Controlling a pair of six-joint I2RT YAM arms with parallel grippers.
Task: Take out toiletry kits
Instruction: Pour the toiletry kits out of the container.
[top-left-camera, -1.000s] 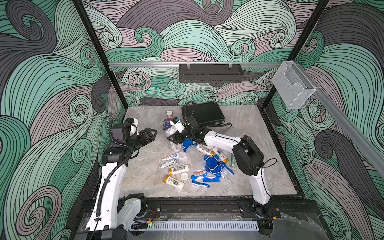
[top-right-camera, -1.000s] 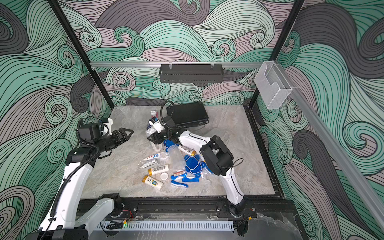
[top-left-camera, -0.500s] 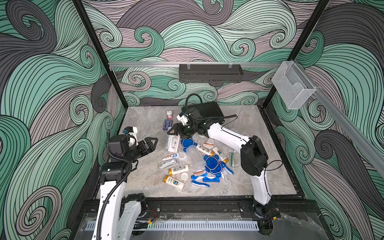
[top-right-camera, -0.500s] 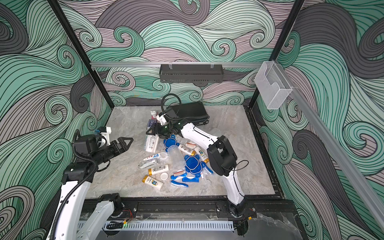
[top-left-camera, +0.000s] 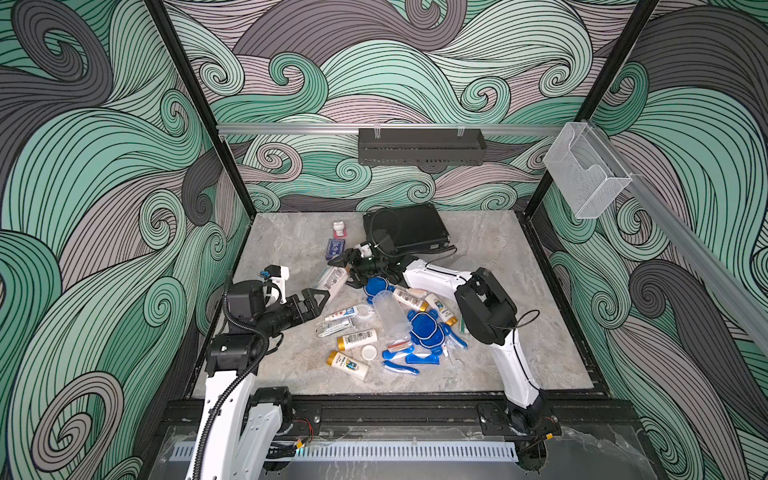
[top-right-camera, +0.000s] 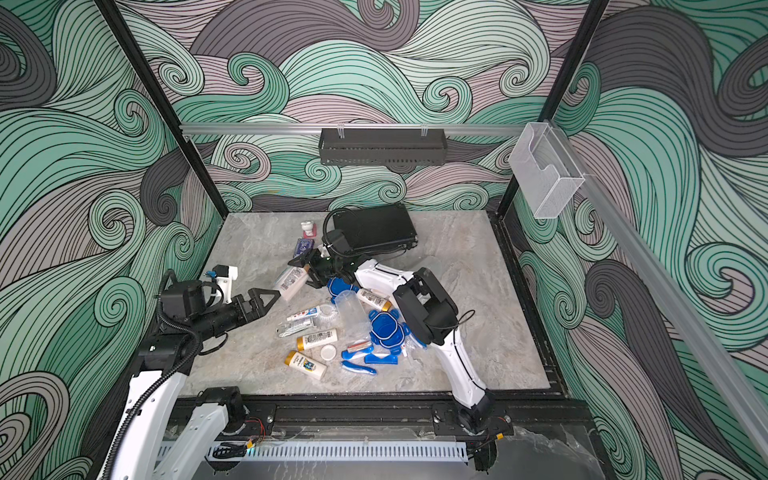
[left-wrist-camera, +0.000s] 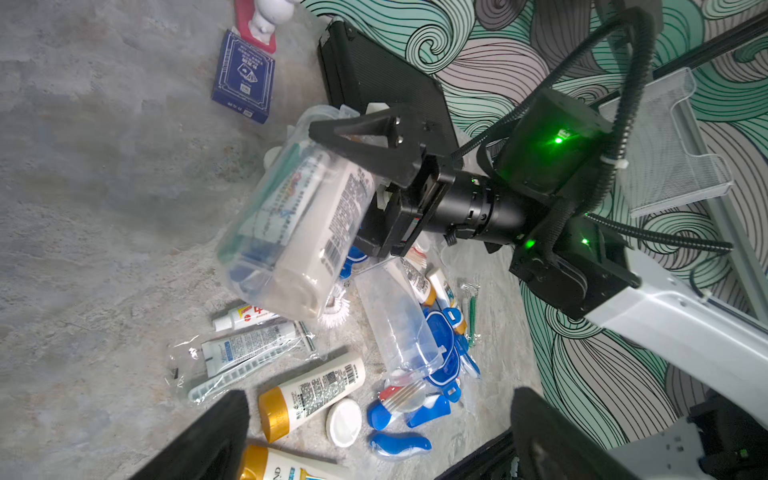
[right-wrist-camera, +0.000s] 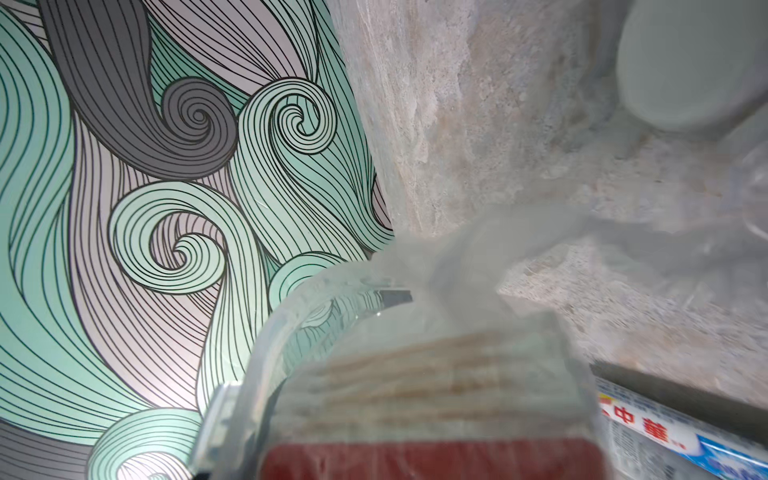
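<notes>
The right gripper (top-left-camera: 343, 274) is clamped across a clear tumbler (left-wrist-camera: 291, 224) packed with a white bottle, a tube and other small pieces. It holds the tumbler on a slant above the grey table (top-left-camera: 519, 291), just beside the dark-blue card box (top-left-camera: 335, 246) and in front of the black briefcase (top-left-camera: 405, 226). The slant probably presents the tumbler's free end to the other arm so that the two can empty it together. Which end is the mouth is hard to tell, though the right wrist view shows a clear rim close to the camera. The left gripper (top-left-camera: 318, 301) stands with its jaws spread wide and empty. It points at the tumbler's free end from near by and does not touch it, which looks like readiness to take hold. On the table below lie things that are already out: an empty tumbler (top-left-camera: 388, 311) on its side, blue lids (top-left-camera: 426, 328), gold-capped bottles (top-left-camera: 357, 338) and blue toothbrushes (top-left-camera: 403, 357). The right arm lies low, its elbow raised over the pile and its forearm stretched toward the left. The left arm rises from the front corner and its forearm runs level toward the middle.
</notes>
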